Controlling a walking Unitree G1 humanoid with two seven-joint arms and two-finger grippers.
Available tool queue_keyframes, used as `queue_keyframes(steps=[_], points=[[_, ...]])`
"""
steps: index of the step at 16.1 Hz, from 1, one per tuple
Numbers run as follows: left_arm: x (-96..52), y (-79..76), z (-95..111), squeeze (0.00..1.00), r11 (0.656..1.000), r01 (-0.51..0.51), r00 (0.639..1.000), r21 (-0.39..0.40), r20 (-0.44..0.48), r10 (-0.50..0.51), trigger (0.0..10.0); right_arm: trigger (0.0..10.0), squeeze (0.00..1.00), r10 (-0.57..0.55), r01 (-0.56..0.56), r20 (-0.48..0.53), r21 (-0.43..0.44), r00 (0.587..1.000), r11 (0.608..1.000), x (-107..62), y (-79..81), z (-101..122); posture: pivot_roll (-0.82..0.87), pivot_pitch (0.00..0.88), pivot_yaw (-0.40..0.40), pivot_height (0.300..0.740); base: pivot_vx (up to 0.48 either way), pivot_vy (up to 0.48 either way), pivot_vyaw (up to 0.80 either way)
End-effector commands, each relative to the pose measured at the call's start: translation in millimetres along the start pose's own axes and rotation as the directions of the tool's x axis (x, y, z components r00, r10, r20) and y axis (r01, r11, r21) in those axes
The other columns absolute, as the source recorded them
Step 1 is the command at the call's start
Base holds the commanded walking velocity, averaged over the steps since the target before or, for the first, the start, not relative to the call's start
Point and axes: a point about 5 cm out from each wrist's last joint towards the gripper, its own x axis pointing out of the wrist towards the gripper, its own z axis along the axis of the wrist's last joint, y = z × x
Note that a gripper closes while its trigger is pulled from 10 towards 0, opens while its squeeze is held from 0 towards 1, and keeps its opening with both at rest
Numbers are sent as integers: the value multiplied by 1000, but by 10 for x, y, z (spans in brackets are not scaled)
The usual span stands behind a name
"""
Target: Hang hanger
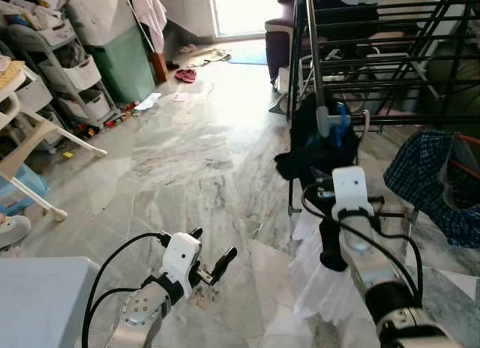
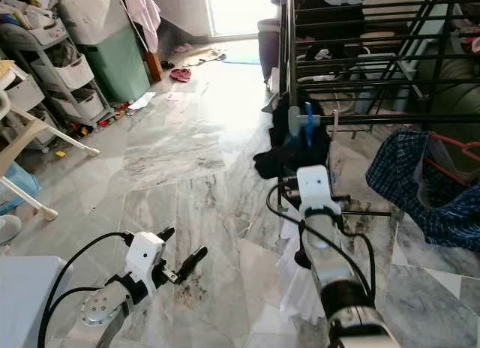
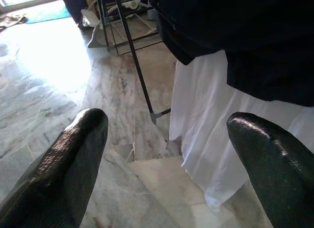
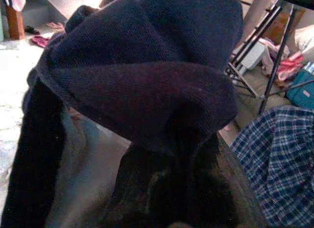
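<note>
While the right gripper (image 1: 335,213), fingers hidden under dark garment (image 4: 142,80), lifts the blue hanger (image 1: 341,127) near the drying rack's rail (image 1: 420,119), hanging looks unfinished; left gripper (image 1: 214,258) idles spread

Glossy grey-veined marble floor (image 1: 187,168) reflects window light. A thin dark metal drying rack (image 1: 390,55) stands beside a soft white cloth (image 3: 206,139) and a navy ribbed knit garment (image 4: 142,66). Beside them hangs blue checked woven fabric (image 1: 427,175). The left claw (image 3: 167,159) fingers (image 3: 73,159) look shiny, finely textured black rubber.
</note>
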Motion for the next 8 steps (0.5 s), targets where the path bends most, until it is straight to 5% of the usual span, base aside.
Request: queue_keyframes(steps=[1, 8], points=[[-24, 55, -23, 0, 1000, -13, 1000, 13, -13, 14, 10000, 10000, 0, -20, 18, 115, 18, 993, 1000, 16, 10, 205, -106, 0, 127, 740, 0, 0, 0], [16, 96, -63, 0, 999, -42, 998, 26, -39, 43, 10000, 10000, 0, 62, -62, 6, -45, 998, 997, -510, 48, -256, -124, 0, 145, 740, 0, 0, 0]])
